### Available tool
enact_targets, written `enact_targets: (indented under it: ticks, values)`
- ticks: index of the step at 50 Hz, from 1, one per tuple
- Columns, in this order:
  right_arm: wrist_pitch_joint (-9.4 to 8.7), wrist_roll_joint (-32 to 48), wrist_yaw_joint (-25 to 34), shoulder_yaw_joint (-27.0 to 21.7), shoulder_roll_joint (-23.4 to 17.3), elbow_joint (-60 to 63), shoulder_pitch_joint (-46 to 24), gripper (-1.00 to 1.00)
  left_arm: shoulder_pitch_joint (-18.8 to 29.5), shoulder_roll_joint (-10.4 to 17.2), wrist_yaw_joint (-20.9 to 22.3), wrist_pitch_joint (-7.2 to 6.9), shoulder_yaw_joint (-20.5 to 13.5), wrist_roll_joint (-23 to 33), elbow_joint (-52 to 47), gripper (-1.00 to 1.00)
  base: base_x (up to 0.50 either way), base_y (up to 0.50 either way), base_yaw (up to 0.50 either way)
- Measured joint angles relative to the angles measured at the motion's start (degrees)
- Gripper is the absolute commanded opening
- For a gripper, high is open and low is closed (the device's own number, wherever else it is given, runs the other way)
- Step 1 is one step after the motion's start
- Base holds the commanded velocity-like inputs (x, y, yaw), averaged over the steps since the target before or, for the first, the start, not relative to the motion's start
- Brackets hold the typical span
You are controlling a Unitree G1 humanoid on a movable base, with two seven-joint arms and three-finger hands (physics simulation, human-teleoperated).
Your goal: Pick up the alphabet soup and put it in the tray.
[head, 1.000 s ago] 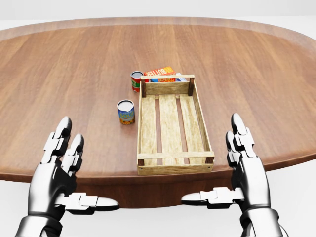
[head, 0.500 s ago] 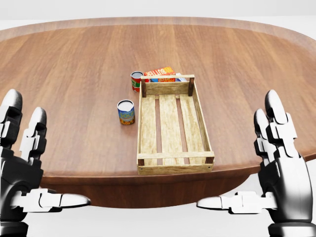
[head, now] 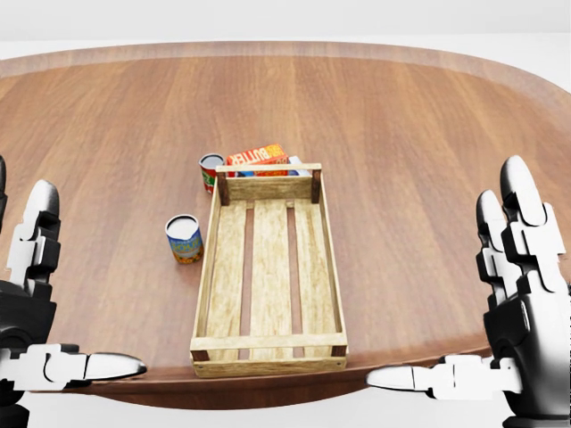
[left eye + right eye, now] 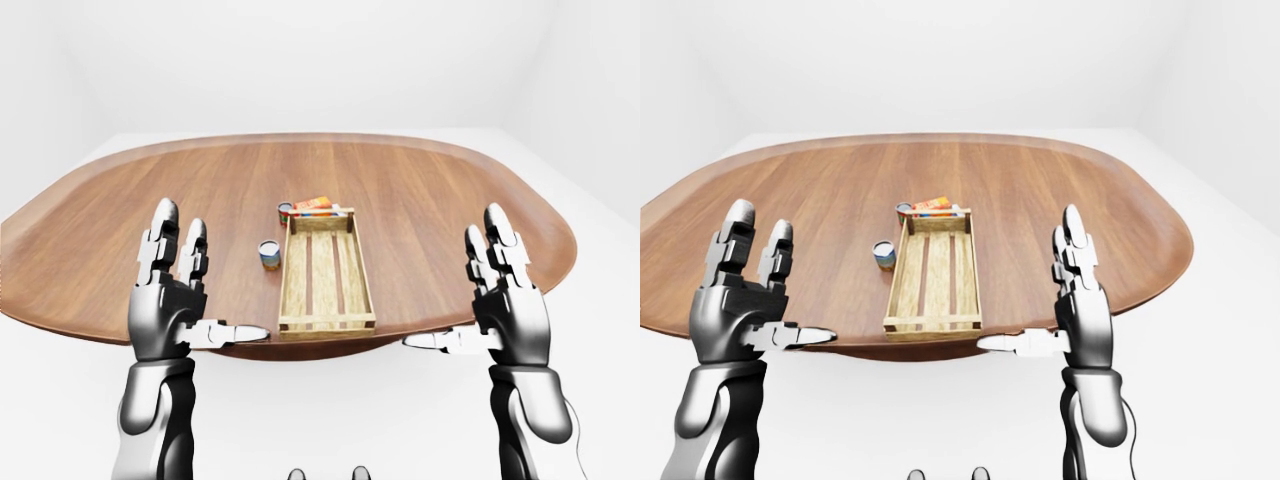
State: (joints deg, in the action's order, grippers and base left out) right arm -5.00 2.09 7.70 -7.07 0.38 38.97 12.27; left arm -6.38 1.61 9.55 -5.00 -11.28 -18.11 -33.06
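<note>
The alphabet soup (image 3: 185,239) is a small can with a blue and yellow label. It stands upright on the wooden table, just left of the tray. The tray (image 3: 268,341) is a long slatted wooden crate with nothing in it, lying near the table's lower edge in the head view. My left hand (image 3: 85,285) is raised at the lower left, fingers spread and open, well short of the can. At the lower right my right hand (image 3: 446,276) is open too, right of the tray. Neither hand touches anything.
A red-labelled can (image 3: 211,171) and an orange butter box (image 3: 257,157) sit against the tray's upper end. The oval table (image 3: 428,98) stretches wide on both sides. Its near rim lies just under my thumbs. White floor and walls surround it.
The head view has shifted: tray and cans now sit lower, further left and larger, so the camera moved closer. My hands have spread apart toward the picture's edges.
</note>
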Motion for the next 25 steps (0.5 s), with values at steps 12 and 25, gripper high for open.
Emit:
enact_targets:
  ticks: [12,25]
  values:
    - [0.00,1.3,0.3,0.8,-0.1,-1.4,0.2,0.98,-0.3,-0.1,0.3,0.00,0.2,0.3,0.0,1.00,0.50,0.00,0.00]
    - [0.00,2.5,0.1,1.6,-0.2,-2.4,0.2,0.98,-0.5,-0.1,0.5,0.00,0.1,0.2,-0.1,1.00,0.50,0.00,0.00]
